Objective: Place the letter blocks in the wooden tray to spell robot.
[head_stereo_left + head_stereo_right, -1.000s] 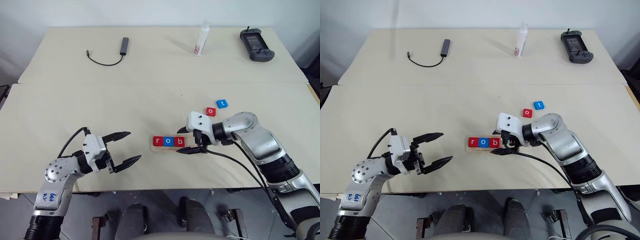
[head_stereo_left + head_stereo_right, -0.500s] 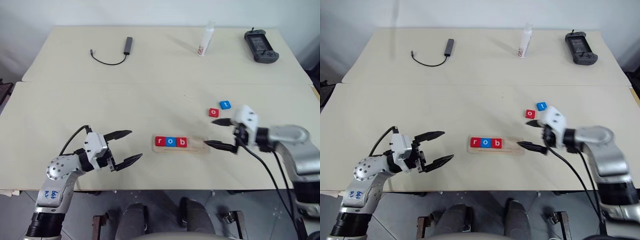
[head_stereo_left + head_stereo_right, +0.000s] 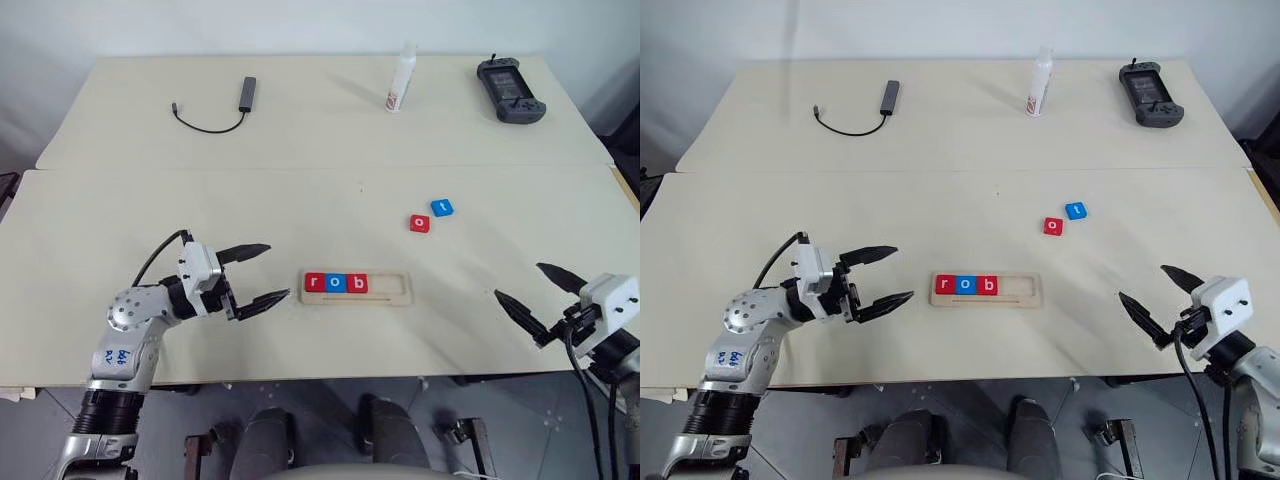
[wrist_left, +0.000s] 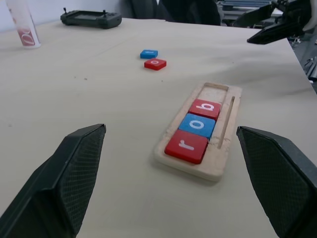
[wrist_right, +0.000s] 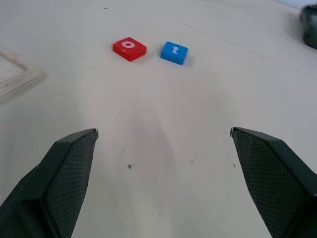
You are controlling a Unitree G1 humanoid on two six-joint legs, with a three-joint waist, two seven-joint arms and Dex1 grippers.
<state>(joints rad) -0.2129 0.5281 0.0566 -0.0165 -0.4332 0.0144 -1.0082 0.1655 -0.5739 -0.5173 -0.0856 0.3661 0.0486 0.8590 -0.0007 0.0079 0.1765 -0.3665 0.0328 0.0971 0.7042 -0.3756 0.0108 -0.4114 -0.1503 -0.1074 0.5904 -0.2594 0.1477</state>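
While the wooden tray (image 3: pixel 356 287) is lying near the front middle of the cream table (image 3: pixel 300 120), three letter blocks are sitting in its left part: a red r block (image 3: pixel 316 282), a blue o block (image 3: pixel 337 283) and a red b block (image 3: pixel 358 284), touching side by side and reading "rob", with the tray's right part bare. From the tray, a red o block (image 3: pixel 420 223) is resting loose on the table at about one o'clock, and a blue t block (image 3: pixel 442 207) is sitting just beside it, a little farther along the same line. The left gripper (image 3: pixel 258 276) is hanging at the tray's nine o'clock, near its left end, fingers spread wide and grasping nothing. The right gripper (image 3: pixel 535 294) is hovering well off at the tray's three o'clock, by the table's front edge, likewise released and empty. At the table's far side, a black cable with an adapter (image 3: pixel 222 108) is lying at eleven o'clock, a white bottle (image 3: pixel 400 82) is standing at twelve, and a dark handheld controller (image 3: pixel 510 89) is resting at one o'clock.
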